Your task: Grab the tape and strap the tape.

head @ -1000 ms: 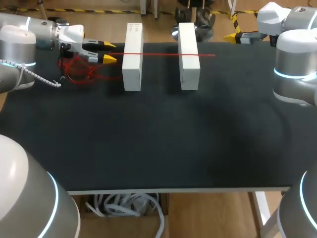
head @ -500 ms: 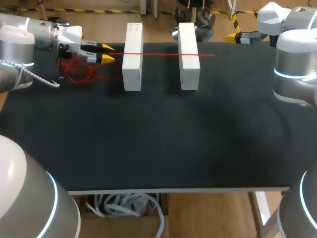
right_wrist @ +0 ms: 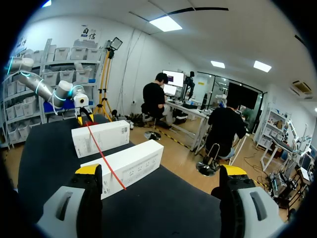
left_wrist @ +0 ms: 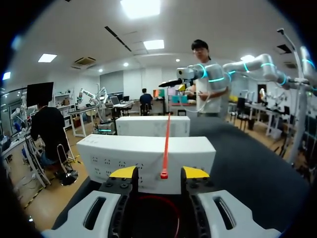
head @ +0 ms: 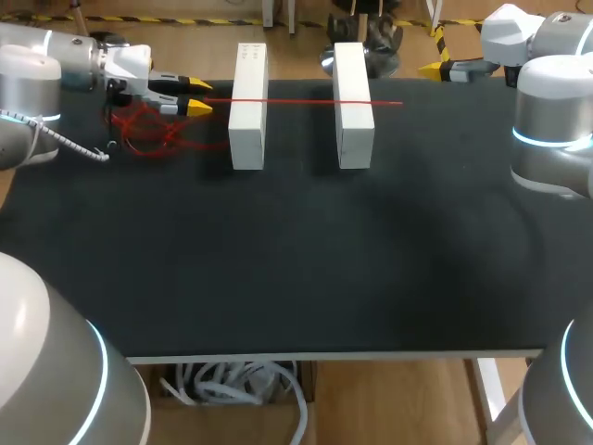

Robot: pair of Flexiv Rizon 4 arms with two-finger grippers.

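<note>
Left hand [head: 198,96] eases back a touch toward its own side, fingers spread and gripping nothing; red tape [head: 306,101] lies straight across the two white boxes [head: 247,130], its near end right at the yellow tips, touching neither; a loose red tangle [head: 148,134] sits on the black surface [head: 296,250] under that hand; right hand [right_wrist: 160,171] hangs wide open at the far right corner, well apart from the tape.
</note>
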